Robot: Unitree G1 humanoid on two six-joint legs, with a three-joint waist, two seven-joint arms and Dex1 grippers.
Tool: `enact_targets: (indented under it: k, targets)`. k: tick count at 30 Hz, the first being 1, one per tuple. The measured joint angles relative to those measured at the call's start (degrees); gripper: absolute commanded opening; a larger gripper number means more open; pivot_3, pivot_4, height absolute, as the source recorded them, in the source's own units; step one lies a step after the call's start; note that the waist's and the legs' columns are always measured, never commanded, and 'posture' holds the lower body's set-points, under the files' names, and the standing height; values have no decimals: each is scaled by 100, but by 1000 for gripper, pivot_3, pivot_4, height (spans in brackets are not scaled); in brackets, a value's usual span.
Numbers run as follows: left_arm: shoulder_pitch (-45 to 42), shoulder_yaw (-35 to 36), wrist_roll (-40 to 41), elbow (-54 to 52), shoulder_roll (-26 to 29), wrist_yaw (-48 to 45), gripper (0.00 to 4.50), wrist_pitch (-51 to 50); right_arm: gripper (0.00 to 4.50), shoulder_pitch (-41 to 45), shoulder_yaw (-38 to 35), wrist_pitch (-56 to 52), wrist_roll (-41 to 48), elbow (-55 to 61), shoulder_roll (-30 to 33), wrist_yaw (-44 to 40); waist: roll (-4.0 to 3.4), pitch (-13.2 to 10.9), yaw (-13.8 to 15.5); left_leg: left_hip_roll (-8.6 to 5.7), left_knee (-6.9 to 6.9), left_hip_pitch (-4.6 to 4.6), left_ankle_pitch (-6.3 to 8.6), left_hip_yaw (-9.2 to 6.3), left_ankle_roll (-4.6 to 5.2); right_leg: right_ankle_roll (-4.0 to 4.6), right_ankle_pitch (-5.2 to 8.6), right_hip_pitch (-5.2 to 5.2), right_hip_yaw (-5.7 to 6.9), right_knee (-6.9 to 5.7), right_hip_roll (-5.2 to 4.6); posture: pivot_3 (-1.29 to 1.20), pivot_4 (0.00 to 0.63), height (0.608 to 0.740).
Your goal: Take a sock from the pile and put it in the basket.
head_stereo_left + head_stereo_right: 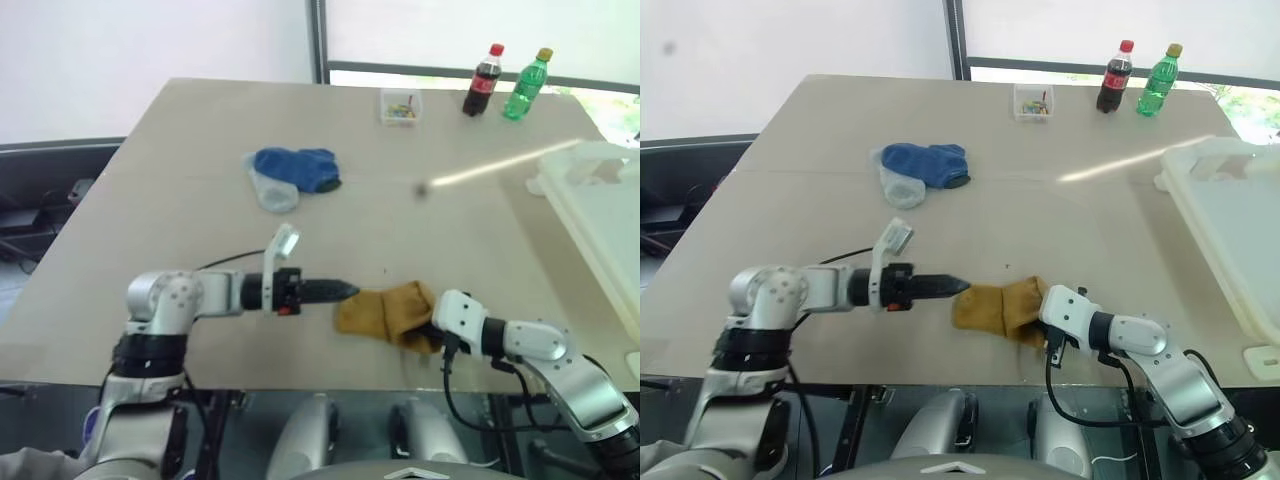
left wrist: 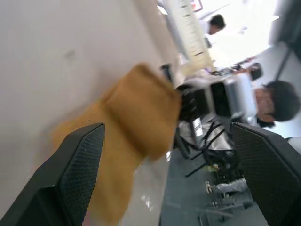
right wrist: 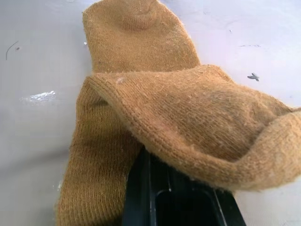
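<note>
Mustard sock point(image 1: 385, 312) lies crumpled near front edge of table point(image 1: 150, 200), btwn both grippers. Right gripper point(image 1: 436, 322) clamped on sock's right end, fabric draped over fingers. Left gripper point(image 2: 164, 179) spread wide, holding nothing, tips at sock's left end. Pile point(image 1: 292, 174) w/ blue & pale socks mid-table, well apart. Basket point(image 1: 600, 215) at right edge.
</note>
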State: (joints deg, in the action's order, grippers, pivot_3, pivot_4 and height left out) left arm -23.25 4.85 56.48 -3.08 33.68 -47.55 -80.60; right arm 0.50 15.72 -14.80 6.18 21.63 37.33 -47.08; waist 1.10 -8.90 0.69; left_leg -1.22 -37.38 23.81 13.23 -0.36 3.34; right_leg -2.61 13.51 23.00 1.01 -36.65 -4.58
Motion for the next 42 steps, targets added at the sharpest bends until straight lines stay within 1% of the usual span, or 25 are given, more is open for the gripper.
enact_targets:
  k: [2,4,7,12,18,21,23,29,32,35,42]
  targets:
    - [160,15,-7,-119,59,39,4480,-36,0,52,15,5,-14,-36,-9,-12,0,1,5,1,0,-1,2,0,-4,0,0,0,0,0,-1,0,150,729]
    - [352,-145,-164,-277,102,113,4480,42,0,76,28,9,-25,-56,-27,-23,0,1,-1,2,0,-1,3,0,-5,1,0,0,0,-1,-2,0,150,729]
    - [392,-355,-308,-565,68,160,4480,258,0,115,28,11,-26,-86,-30,-62,-3,5,1,2,1,-2,3,0,-6,2,0,0,-2,0,-5,0,150,729]
    - [372,-584,-409,-630,-366,298,4480,432,0,156,18,10,-26,-115,-29,-128,-4,7,2,2,1,-2,3,0,-6,2,0,0,-2,-1,-5,0,150,729]
    - [202,-706,-440,-319,-847,168,4480,617,0,155,6,9,-26,-113,-28,-141,-2,6,3,1,0,0,2,1,-4,1,0,0,-1,-1,-4,0,150,729]
    - [63,-865,-588,-304,-944,-63,4480,1112,0,164,7,9,-26,-116,-28,-142,-3,6,-2,2,1,0,2,2,-4,2,0,2,-1,-1,-2,0,150,729]
    - [-58,-881,-569,-273,-1054,-206,4480,1222,0,169,6,9,-26,-116,-28,-146,-3,6,2,1,1,1,1,1,-2,2,0,2,-1,-1,-2,0,150,729]
    - [-285,-842,-323,-65,-1295,-283,4480,954,0,178,4,9,-26,-121,-27,-150,-2,6,-3,1,0,1,-12,2,20,1,0,2,0,-1,0,0,150,729]
    - [-348,-1003,-358,60,-1463,-263,4480,940,0,197,2,10,-26,-139,-26,-168,-2,6,3,0,0,1,-13,2,21,1,-1,1,0,-1,2,0,150,729]
    - [-466,-1124,-459,343,-1768,-210,4480,966,0,213,4,12,-26,-144,-27,-181,-1,5,0,1,-2,1,-13,2,21,0,-1,0,0,-1,4,0,150,729]
    - [-692,-1239,-581,644,-1967,-241,4480,1015,0,203,4,5,-27,-120,-26,-185,-1,5,0,1,-2,1,-13,3,22,0,-1,-5,0,-2,6,0,150,729]
